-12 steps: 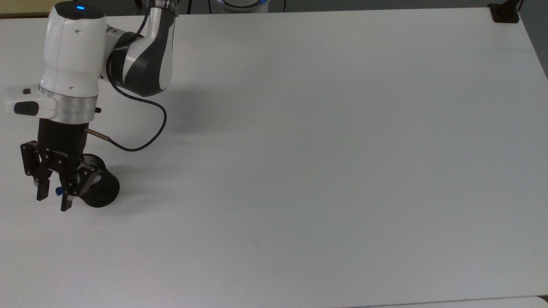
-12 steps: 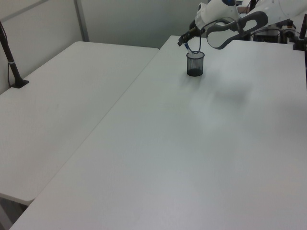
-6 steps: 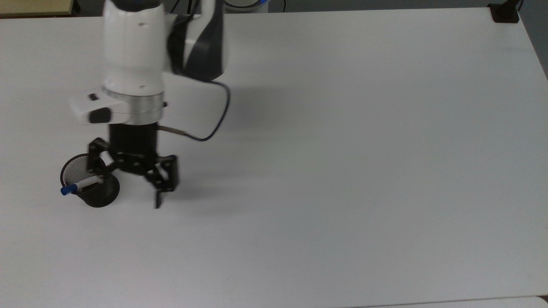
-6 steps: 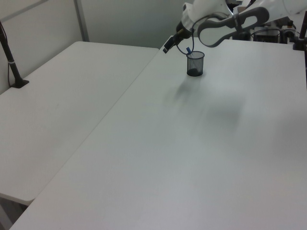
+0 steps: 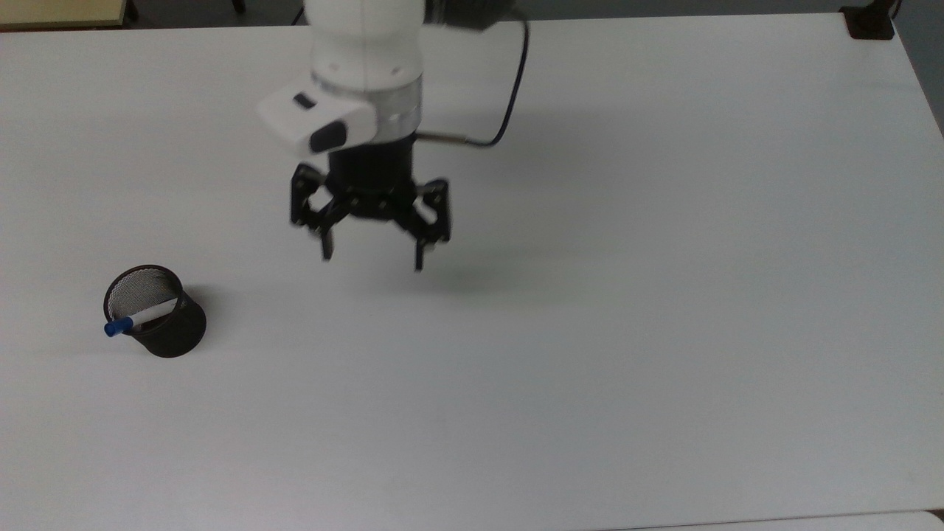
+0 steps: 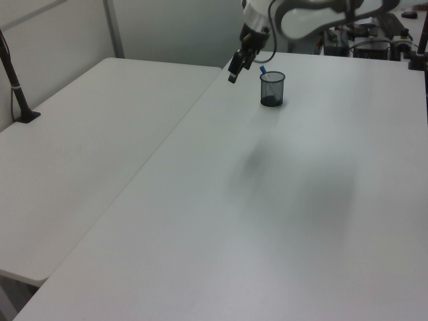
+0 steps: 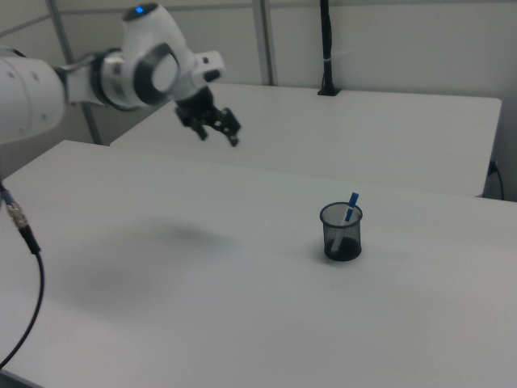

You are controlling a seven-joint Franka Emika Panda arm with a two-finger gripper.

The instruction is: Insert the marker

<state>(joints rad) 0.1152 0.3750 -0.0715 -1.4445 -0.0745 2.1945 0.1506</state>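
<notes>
One marker (image 5: 140, 318), blue cap up, leaning inside the black mesh cup (image 5: 171, 330) at the top view's left on the white worktop (image 5: 627, 332). One hand (image 5: 372, 259), fingers spread and empty, raised well apart from the cup.

Marker (image 5: 140, 318) lower barrel visible through the black mesh cup (image 5: 166, 332), only blue cap end and some white barrel showing above the rim; its printed text too small to read in any view. Robot arm (image 5: 365, 44) cut off by the top view's upper edge, and by the right view's left edge. In the left view the gripper (image 6: 239, 65) is small and motion-blurred, fingers not separable there; desk (image 5: 664, 295) cut off at the top view's bottom and left edges.
</notes>
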